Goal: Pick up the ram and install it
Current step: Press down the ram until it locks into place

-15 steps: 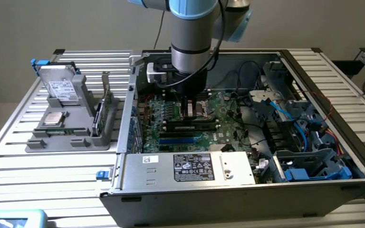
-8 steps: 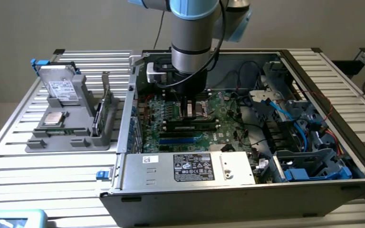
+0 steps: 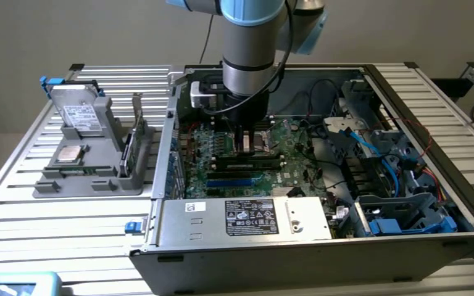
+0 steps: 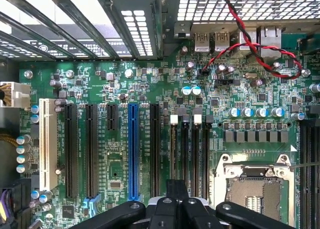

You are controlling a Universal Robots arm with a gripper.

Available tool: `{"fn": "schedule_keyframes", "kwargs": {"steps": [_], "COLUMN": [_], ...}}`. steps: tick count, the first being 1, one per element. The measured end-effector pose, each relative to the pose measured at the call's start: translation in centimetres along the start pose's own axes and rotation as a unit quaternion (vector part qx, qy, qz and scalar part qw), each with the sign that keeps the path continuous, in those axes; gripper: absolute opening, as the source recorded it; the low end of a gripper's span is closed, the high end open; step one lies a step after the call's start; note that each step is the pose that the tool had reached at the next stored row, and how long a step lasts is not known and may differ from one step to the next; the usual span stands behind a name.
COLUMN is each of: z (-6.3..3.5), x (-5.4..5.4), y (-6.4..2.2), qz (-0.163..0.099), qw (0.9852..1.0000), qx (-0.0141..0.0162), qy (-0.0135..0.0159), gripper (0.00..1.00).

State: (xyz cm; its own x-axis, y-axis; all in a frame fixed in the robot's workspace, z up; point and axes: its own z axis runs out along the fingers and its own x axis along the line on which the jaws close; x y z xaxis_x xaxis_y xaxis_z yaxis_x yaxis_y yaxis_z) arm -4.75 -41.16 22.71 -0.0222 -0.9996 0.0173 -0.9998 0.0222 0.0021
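Arm [image 3: 253,55] hangs near-vertical from up top, wrist straight, gripper [image 3: 249,140] pointing dead down. Wrist cam: fingers [image 4: 176,189] pressed tight together, no gap btwn tips, black linkages flanking both sides.

Nothing here can truly be read from where I stand. The power supply [image 3: 179,227] carries a big black label [image 3: 250,217] with rows of fine white print and a few small round marks, all too small to make out. Just beside it on the same metal face sits a small white sticker [image 3: 194,207], its marks unreadable. The drive [image 3: 74,94] on the grey holder [image 3: 97,182], at the exterior view's left, has a pale label [image 3: 81,117] with tiny print. On the motherboard [image 4: 120,86], white lettering [image 4: 81,144] runs alongside the slots [image 4: 70,149], too fine to read.
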Motion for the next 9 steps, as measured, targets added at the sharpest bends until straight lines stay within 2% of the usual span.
{"fn": "schedule_keyframes", "kwargs": {"steps": [9], "z": [0.00], "x": [0.11], "y": [-0.01], "qz": [0.000], "qw": [1.0000], "qx": [0.0000], "qy": [0.0000], "gripper": [0.11]}}
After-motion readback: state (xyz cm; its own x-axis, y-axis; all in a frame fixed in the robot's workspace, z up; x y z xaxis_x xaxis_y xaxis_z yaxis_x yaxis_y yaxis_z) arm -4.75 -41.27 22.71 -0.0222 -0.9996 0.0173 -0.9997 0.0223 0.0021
